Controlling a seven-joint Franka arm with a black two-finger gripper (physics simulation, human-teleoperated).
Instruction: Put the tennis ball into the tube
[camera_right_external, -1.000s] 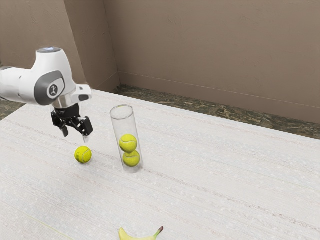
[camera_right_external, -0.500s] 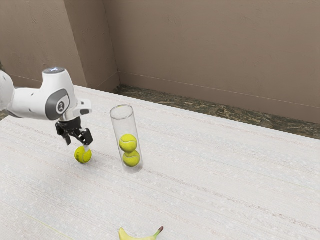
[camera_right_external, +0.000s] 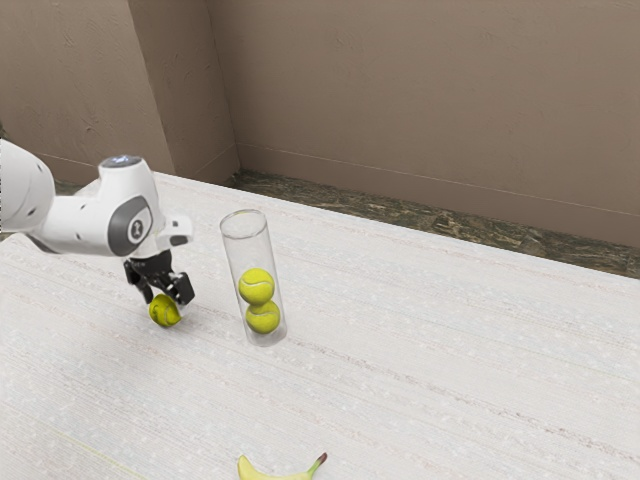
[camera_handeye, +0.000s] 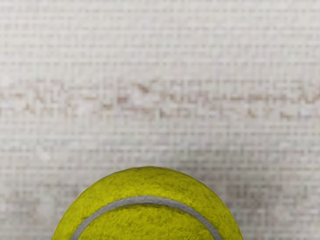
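My gripper (camera_right_external: 166, 301) is low over the loose tennis ball (camera_right_external: 165, 311), open, with its fingers spread on either side of the ball's upper part. That ball rests on the table, partly covered by the fingers. Under my hand in the wrist view, the yellow-green ball (camera_handeye: 150, 220) shows its grey seam. Toward the exterior view's right from the gripper stands the clear tube (camera_right_external: 246, 250), upright with its rim on top. It holds a lower ball (camera_right_external: 263, 319) and an upper ball (camera_right_external: 256, 286), stacked.
A yellow banana (camera_right_external: 275, 474) lies at the exterior view's lower edge, apart from the tube. The pale table (camera_right_external: 430, 370) extends toward the exterior view's right, with a brown wall beyond its far edge.
My hand has come down and a little toward the exterior view's right, from above the loose ball to around its top. The balls, tube and banana have not moved.
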